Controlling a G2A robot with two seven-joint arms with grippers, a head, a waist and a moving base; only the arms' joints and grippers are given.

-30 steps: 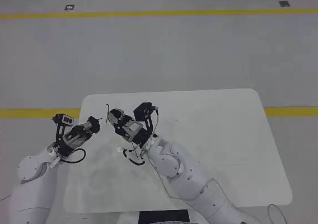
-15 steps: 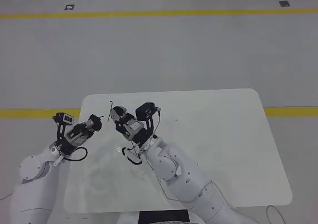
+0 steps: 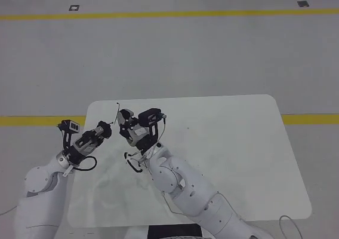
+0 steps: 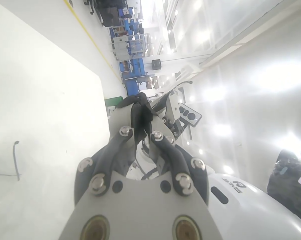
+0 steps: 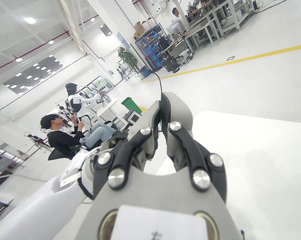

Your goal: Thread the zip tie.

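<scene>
Zip tie point(image 5: 160, 83) pinched between the pressed-together jaws of the right gripper point(image 5: 162, 102), held off the surface over the far left part of the table point(image 3: 235, 149). Thin black tail standing clear past the fingertips, curling over at its end. Left gripper point(image 4: 140, 101) just beside, not touching, jaws likewise pressed together; cannot tell whether anything sits between them.

Against a second ago: left gripper eased forward and in toward its partner; right wrist turned and drawn across, carrying the tail tip a little farther from the robot. Gap between the two narrower, not closed.

Reads as lining-up rather than threading proper: no loop formed, tail not yet passed through anything. Calls next for a small, careful closing of that gap with the tail held steady. Likely trouble: so slender a tail flexing aside on first contact and slipping past its mark.
</scene>
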